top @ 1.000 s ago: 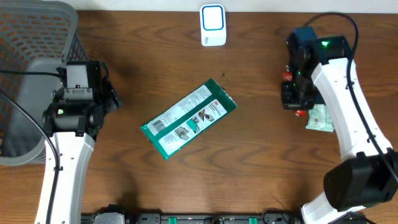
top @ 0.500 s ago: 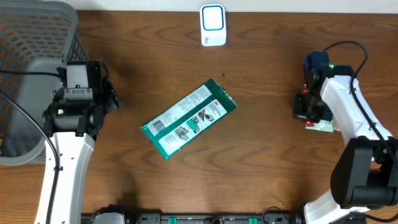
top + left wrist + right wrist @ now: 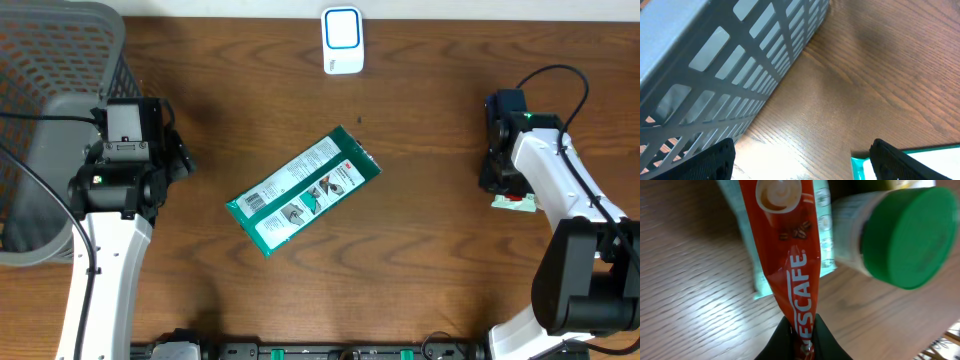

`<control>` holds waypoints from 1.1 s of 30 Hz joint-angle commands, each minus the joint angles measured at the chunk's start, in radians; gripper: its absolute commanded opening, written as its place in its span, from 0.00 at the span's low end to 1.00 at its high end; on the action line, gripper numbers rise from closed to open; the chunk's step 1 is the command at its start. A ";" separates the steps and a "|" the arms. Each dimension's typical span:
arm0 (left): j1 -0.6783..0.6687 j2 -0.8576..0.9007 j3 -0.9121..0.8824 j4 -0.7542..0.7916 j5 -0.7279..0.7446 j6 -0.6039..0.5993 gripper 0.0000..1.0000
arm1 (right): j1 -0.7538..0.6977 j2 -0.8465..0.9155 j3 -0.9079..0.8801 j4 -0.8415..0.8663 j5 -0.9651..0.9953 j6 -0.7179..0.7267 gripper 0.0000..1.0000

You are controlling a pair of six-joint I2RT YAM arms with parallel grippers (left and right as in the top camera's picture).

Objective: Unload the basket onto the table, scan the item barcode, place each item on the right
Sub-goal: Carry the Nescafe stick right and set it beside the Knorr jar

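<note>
Right of the flat green packet, the right gripper pinches a red Nescafé sachet; the left gripper gapes wide.

blocks: basket left edge | open: table between green packet and scanner

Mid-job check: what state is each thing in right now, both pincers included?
Left pincer: open, empty.
Right pincer: shut on the Nescafe sachet.
Nescafe sachet: pinched at one end.
Green-capped bottle: cap on.
Green package: flat on the table, label up, untouched.
Scanner: nothing held at it.
Basket: upright.
</note>
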 commanded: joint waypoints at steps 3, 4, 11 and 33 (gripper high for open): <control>0.005 -0.003 0.010 -0.001 -0.013 0.009 0.87 | -0.019 -0.014 -0.006 0.008 0.121 0.013 0.03; 0.005 -0.003 0.010 -0.001 -0.013 0.009 0.87 | -0.022 -0.014 -0.006 0.010 0.121 0.013 0.06; 0.005 -0.003 0.010 -0.001 -0.013 0.009 0.87 | -0.040 -0.014 -0.006 0.010 0.116 0.014 0.76; 0.005 -0.003 0.010 -0.001 -0.013 0.009 0.87 | -0.042 -0.014 -0.006 0.000 0.092 0.013 0.01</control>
